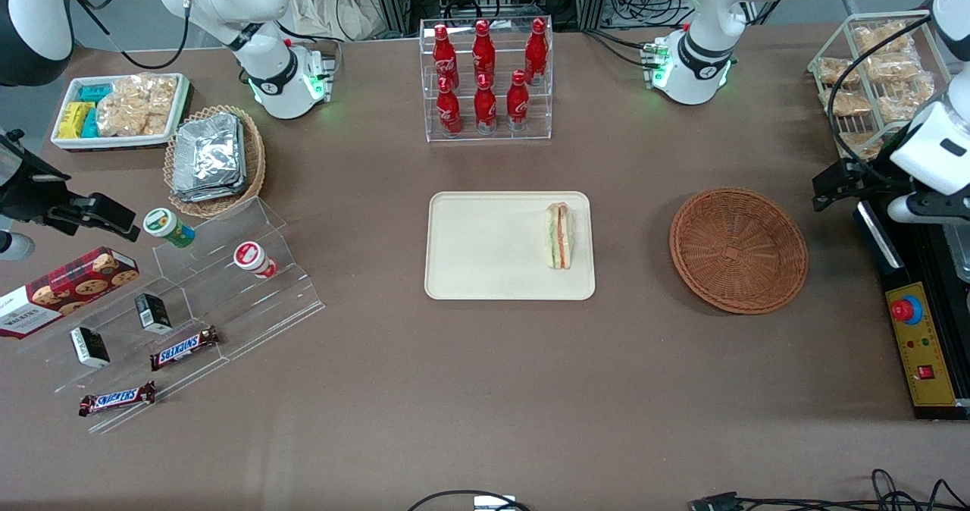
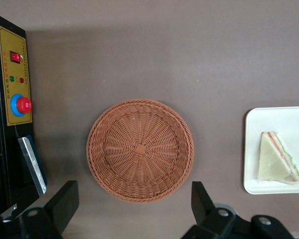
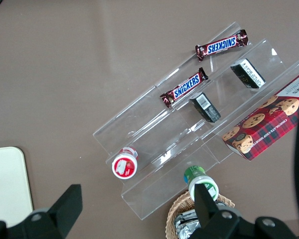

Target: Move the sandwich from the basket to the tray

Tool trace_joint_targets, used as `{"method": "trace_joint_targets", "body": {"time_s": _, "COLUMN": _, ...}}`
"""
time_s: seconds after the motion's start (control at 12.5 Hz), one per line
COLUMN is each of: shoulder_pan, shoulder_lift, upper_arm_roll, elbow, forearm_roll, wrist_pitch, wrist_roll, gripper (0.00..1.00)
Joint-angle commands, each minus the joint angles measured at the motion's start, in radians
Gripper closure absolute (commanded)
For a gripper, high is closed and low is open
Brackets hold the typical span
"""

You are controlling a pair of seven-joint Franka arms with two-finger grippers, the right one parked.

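The sandwich (image 1: 559,236) (image 2: 279,159), a pale bread wedge with orange, red and green layers, lies on the cream-beige tray (image 1: 485,246) (image 2: 274,119), near the tray's edge that faces the basket. The reddish-brown wicker basket (image 1: 739,249) (image 2: 139,149) sits beside the tray toward the working arm's end, with nothing in it. My gripper (image 1: 826,186) (image 2: 134,204) hangs above the table at the working arm's end, just past the basket's rim. It is open, its black fingers (image 2: 65,199) spread wide with nothing between them.
A black control box with a red button (image 1: 921,344) (image 2: 17,104) and a wire rack of snack packets (image 1: 871,79) stand close to my arm. A rack of red bottles (image 1: 485,71) stands farther from the front camera than the tray. An acrylic display stand (image 1: 204,299) lies toward the parked arm's end.
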Motion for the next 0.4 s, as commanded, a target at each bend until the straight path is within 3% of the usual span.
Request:
{"method": "trace_joint_targets", "body": {"time_s": 0.0, "shoulder_pan": 0.043, "shoulder_lift": -0.035, "upper_arm_roll": -0.055, "elbow": 0.001, "forearm_roll": -0.012, "wrist_pitch": -0.031, "wrist_roll": 0.010, "gripper": 0.00}}
{"method": "trace_joint_targets", "body": {"time_s": 0.32, "shoulder_pan": 0.049, "shoulder_lift": -0.058, "upper_arm_roll": -0.069, "elbow": 0.002, "forearm_roll": -0.012, "wrist_pitch": -0.071, "wrist_roll": 0.005, "gripper": 0.00}}
